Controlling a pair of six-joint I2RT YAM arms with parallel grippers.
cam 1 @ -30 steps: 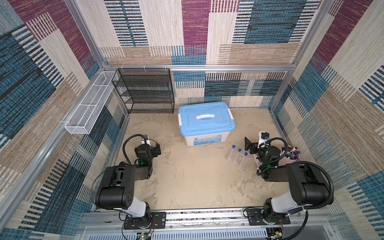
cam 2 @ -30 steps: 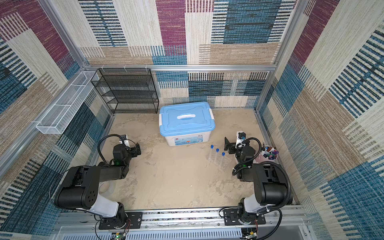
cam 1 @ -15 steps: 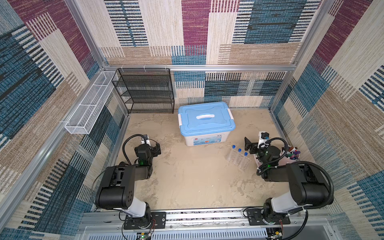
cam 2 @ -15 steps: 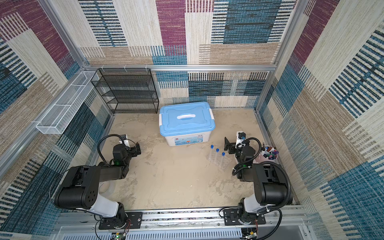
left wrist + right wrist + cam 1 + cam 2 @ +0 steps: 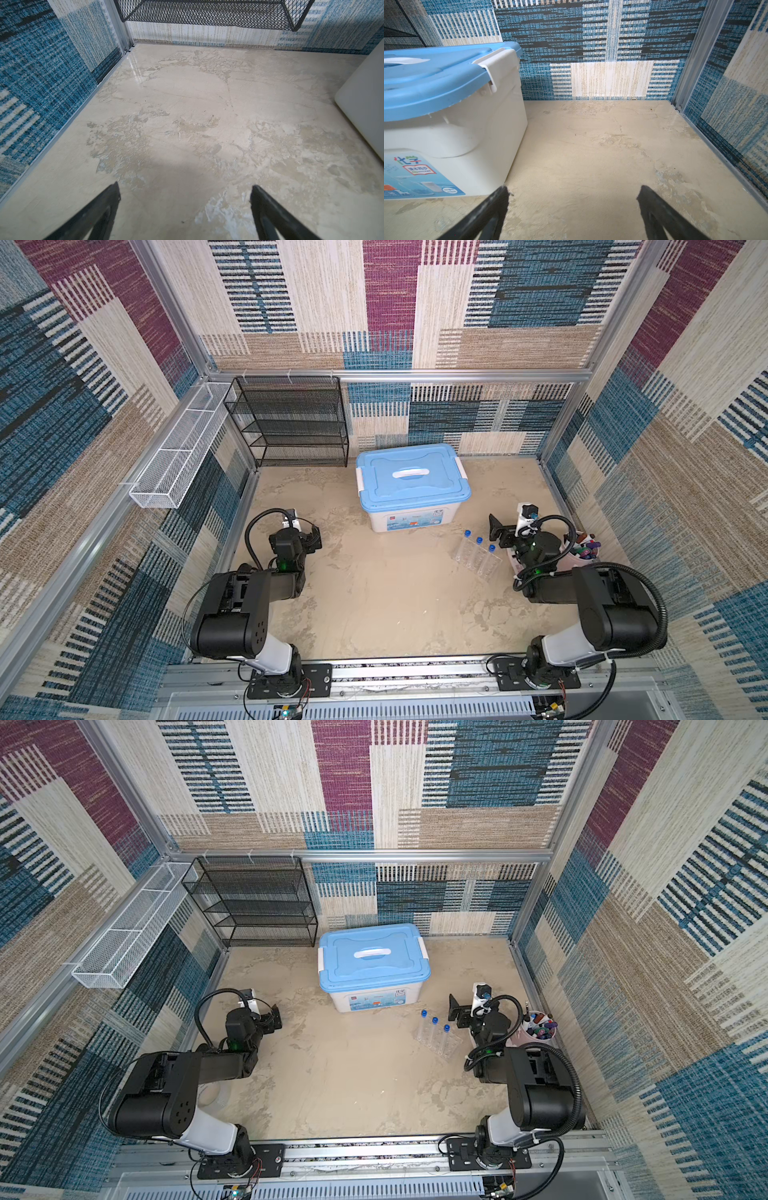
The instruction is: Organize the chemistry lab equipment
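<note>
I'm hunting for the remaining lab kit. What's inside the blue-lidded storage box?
The storage box hides its contents: its blue lid is on, a white latch clips over the edge, and the walls are opaque white. On top, only the lid's white handle shows.

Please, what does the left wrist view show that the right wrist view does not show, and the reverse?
Only left wrist: the left gripper, open over bare table. Only right wrist: the right gripper, open, and the box with its blue lid, white latch and label. Both: the table, the black shelf and a white wall, likely the box's, a mere edge in the left wrist view.
</note>
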